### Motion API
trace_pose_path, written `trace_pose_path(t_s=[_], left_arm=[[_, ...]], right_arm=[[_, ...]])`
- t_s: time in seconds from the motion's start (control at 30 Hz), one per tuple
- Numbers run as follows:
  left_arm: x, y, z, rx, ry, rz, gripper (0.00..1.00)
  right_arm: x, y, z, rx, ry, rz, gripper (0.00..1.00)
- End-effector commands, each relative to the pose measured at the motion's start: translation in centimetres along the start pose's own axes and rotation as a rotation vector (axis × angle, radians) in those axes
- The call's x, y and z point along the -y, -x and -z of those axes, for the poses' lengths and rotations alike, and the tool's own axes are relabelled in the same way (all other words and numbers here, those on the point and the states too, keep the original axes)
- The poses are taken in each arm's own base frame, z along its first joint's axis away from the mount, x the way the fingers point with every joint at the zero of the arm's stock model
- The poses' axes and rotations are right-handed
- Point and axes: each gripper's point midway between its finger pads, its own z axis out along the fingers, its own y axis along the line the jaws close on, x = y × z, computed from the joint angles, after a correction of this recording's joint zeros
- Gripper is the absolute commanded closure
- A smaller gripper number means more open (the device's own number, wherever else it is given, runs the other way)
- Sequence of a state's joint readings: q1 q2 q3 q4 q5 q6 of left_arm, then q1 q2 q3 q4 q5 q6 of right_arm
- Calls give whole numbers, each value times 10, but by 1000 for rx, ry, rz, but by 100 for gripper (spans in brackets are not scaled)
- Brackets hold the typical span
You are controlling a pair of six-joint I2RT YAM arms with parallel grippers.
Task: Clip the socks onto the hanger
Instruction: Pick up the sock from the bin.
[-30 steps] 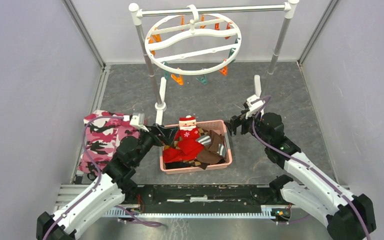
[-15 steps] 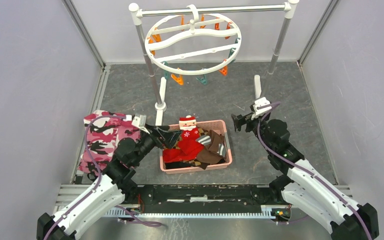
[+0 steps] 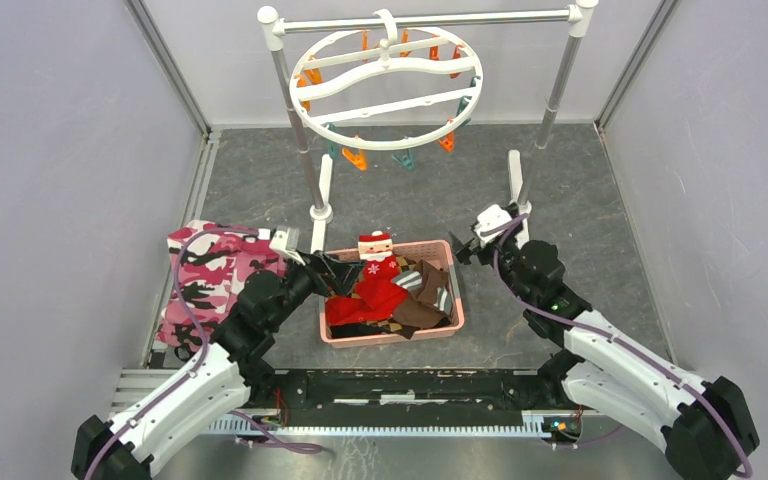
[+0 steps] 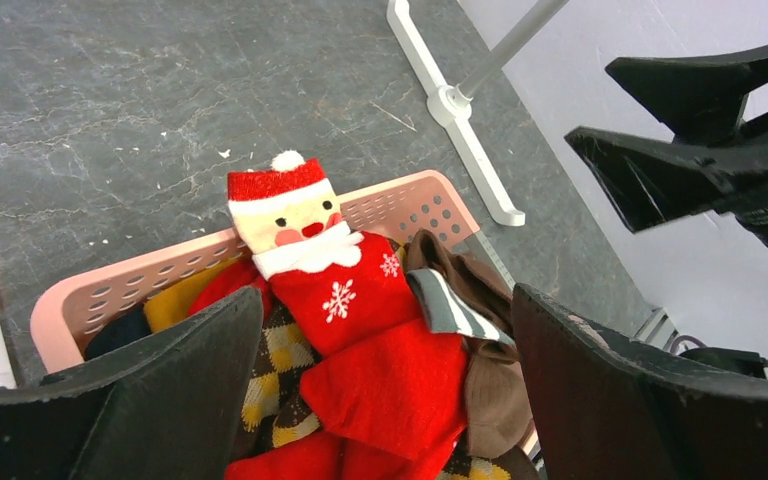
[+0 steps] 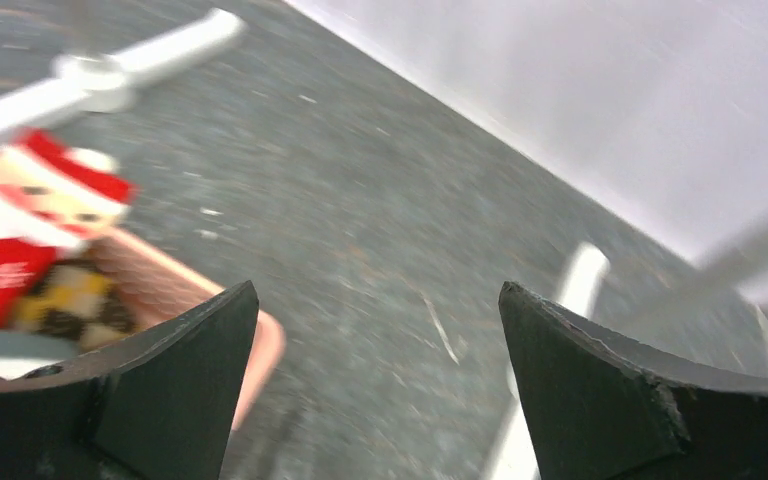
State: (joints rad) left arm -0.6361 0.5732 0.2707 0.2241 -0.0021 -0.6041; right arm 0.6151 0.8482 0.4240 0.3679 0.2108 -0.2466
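Observation:
The dark brown socks [image 3: 424, 303] lie at the right side of a pink basket [image 3: 388, 338], one showing a grey-and-white striped cuff [image 4: 448, 306]. In the left wrist view they [image 4: 488, 352] sit beside a red Santa sock [image 4: 352, 300]. My left gripper [image 3: 332, 272] hovers over the basket's left half, open [image 4: 385, 300], nothing between its fingers. My right gripper [image 3: 463, 250] is open just off the basket's back right corner, above bare floor [image 5: 377, 290]. The round white hanger [image 3: 385, 90], with orange and teal clips, hangs from the rack at the back.
Brown-and-cream argyle socks [image 4: 265, 365] lie under the Santa sock. A pink camouflage cloth [image 3: 205, 275] lies left of the basket. The rack's poles and white feet [image 3: 320, 195] [image 3: 516, 172] stand behind the basket. Grey walls close in on both sides.
My right gripper has turned at the wrist beside the basket's back right corner; its view is blurred. The left arm has barely shifted. Both grippers stay open.

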Motion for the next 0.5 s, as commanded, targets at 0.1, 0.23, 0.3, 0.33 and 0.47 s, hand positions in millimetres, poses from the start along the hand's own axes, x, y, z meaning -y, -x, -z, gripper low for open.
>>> trace_pose_path(t_s=[0.1, 0.23, 0.3, 0.33, 0.47], left_arm=[[15, 26, 5, 82, -41, 6, 0], [16, 28, 8, 80, -43, 1, 0], [18, 30, 10, 94, -54, 4, 0], [19, 31, 11, 101, -58, 5, 0], [18, 30, 10, 88, -52, -2, 0]], right_arm=[[-106, 67, 7, 225, 581, 97, 2], [-124, 61, -3, 183, 622, 135, 2], [-126, 57, -8, 183, 622, 167, 2], [-125, 57, -7, 202, 618, 182, 2], [-122, 52, 10, 346, 589, 289, 2]])
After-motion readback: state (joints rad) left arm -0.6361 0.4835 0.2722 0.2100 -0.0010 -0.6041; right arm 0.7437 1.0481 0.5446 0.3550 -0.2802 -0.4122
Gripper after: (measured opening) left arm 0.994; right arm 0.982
